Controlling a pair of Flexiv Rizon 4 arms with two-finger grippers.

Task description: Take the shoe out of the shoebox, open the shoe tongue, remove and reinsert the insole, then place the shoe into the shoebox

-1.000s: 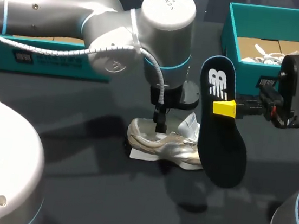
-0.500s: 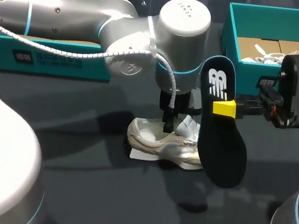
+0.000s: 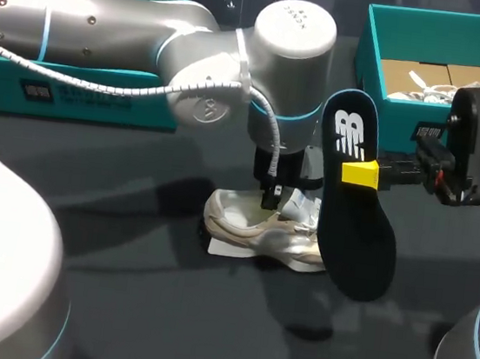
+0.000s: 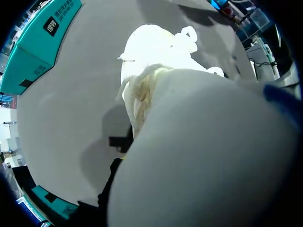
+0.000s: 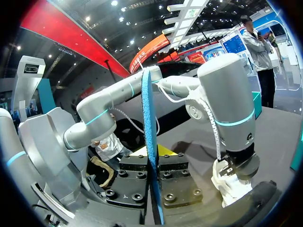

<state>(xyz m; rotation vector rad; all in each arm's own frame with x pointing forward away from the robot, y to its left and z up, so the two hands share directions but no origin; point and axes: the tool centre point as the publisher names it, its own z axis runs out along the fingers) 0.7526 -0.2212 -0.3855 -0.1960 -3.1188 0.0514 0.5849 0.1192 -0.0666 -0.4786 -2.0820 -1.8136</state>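
Head view: my left arm (image 3: 111, 15) comes in from the left, with its wrist straight over the cream-white low-top shoe (image 3: 251, 229). The shoe sits on the dark grey table (image 3: 137, 307) near the middle, outside either box. The left gripper (image 3: 270, 196) is down at the shoe's opening; I can't tell if it's apart or clamped. My right arm (image 3: 475, 156) comes in from the right. The right gripper (image 3: 362, 173) is clamped on the black foam insole with a white logo (image 3: 355, 237), held on end in the air just right of the shoe. An open teal cardboard shoebox (image 3: 388, 119) is at the far right, with brown card and something white inside. A second teal box (image 3: 135, 107) is at the far left, behind the left arm.

Left wrist view: the shoe (image 4: 156, 52) is ahead on the table (image 4: 66, 109). A big pale blurred mass (image 4: 203, 156) up close blocks the gripper, so its state is unreadable here. The teal box (image 4: 38, 47) lies to the left of the shoe.

Right wrist view: the insole (image 5: 147, 118) is edge-on and upright, its blue rim pinched from both sides in the right gripper (image 5: 152, 158). Beside it, the left arm (image 5: 222, 94) stands vertical, with the left gripper (image 5: 239, 168) down on the shoe (image 5: 232, 187).
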